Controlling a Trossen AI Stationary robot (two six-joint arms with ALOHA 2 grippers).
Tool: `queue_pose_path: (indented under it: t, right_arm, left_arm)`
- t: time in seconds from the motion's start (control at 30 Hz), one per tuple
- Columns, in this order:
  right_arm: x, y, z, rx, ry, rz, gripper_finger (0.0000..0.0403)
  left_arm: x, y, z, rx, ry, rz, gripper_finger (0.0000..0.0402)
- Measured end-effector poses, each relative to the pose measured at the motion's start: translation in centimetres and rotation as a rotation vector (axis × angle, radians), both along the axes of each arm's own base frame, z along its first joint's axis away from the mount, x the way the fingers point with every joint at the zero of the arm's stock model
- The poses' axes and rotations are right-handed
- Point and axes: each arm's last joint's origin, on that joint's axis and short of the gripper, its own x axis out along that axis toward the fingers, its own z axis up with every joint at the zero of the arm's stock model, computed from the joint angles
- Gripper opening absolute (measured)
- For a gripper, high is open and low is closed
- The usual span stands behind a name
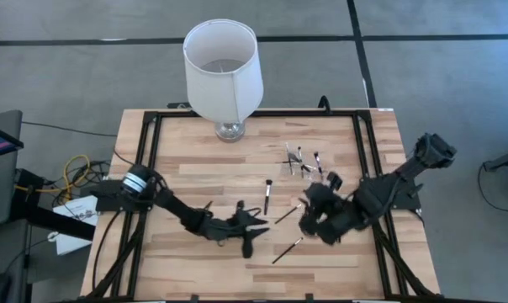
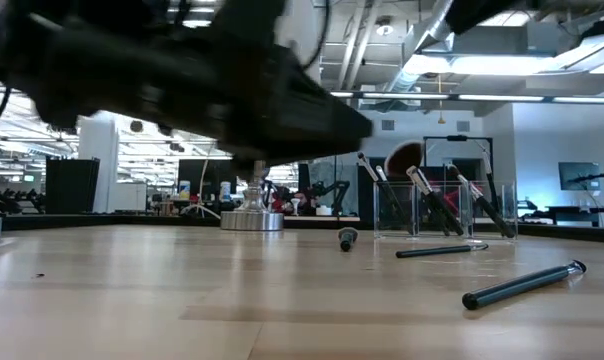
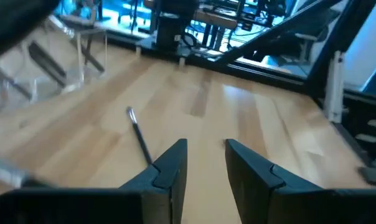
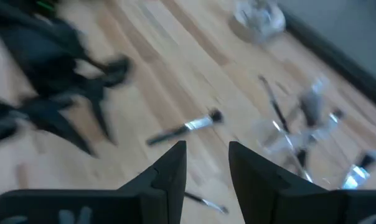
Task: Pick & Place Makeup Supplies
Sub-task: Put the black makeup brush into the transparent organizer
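Three thin makeup brushes lie flat on the wooden table: one point(image 1: 267, 195) mid-table, one point(image 1: 289, 212) between the two grippers, one point(image 1: 288, 250) nearer the near edge. Several more stand in the clear holder point(image 1: 304, 160). My left gripper point(image 1: 256, 231) is open, low over the table's middle; a brush point(image 3: 138, 134) lies just beside its fingers point(image 3: 206, 168). My right gripper point(image 1: 307, 217) is open above the table, with one brush point(image 4: 185, 127) ahead of it and another point(image 4: 203, 200) under its fingers. Neither gripper holds anything.
A white lampshade on a glass base point(image 1: 223, 67) stands at the far edge, with its foot point(image 2: 252, 218) showing in the low view. The holder point(image 2: 432, 205) stands a little right of centre. Black frame rails point(image 1: 153, 135) run along the table's edges. Bare wood lies to the near left.
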Motion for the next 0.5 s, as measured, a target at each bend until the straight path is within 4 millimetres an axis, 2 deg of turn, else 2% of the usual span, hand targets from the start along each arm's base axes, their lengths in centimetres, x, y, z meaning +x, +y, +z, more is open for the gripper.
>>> queue_pose_path:
  t: [0.13, 0.27, 0.4, 0.5]
  right_arm:
    - [-0.7, 2.9, -0.6, -0.104, -0.058, 0.090, 0.0113]
    - [-3.4, 4.3, 0.4, -0.129, -0.110, 0.162, 0.0113]
    - [-7.3, 3.8, 3.2, -0.121, -0.197, 0.240, 0.0113]
    - [-10.9, 1.6, 5.7, -0.149, -0.279, 0.286, 0.0113]
  left_arm:
    - [2.1, 1.2, 0.2, 0.048, -0.012, -0.014, 0.0106]
    - [3.7, 2.6, 0.5, 0.066, -0.001, -0.089, 0.0106]
    - [4.6, 3.8, 0.9, 0.086, -0.003, -0.095, 0.0106]
    - [5.2, 4.3, 1.2, 0.082, -0.002, -0.102, 0.0106]
